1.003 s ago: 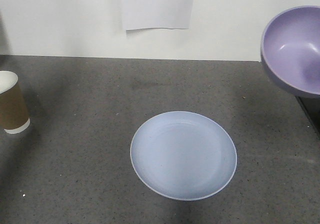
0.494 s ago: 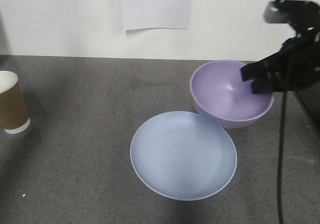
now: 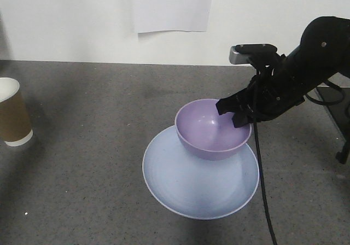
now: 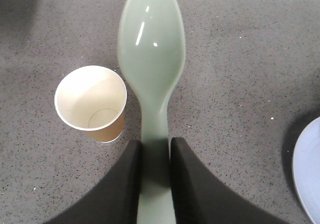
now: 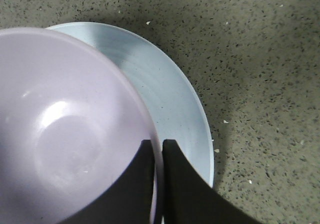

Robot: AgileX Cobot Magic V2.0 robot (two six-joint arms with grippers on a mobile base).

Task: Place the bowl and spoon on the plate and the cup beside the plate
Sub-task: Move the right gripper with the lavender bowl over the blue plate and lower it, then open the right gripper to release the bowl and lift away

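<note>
The bowl [image 3: 212, 129] hangs upright over the far half of the plate [image 3: 192, 193], off-centre toward the back rim. I cannot tell whether its base touches the plate. It is glossy lavender, empty, and narrower than the pale blue plate beneath. The right gripper [image 5: 156, 143] pinches the bowl's rim on its right side, one finger inside the wall and one outside. From that grip, the plate's middle lies nearer the front camera and slightly left. The pale mint spoon [image 4: 150, 54] is clamped by its handle in the left gripper [image 4: 154, 151], scoop pointing away over the tabletop [image 4: 240, 84]. In the left wrist view it lies just beside the upright cup [image 4: 91, 104], which stands well left of the plate.
</note>
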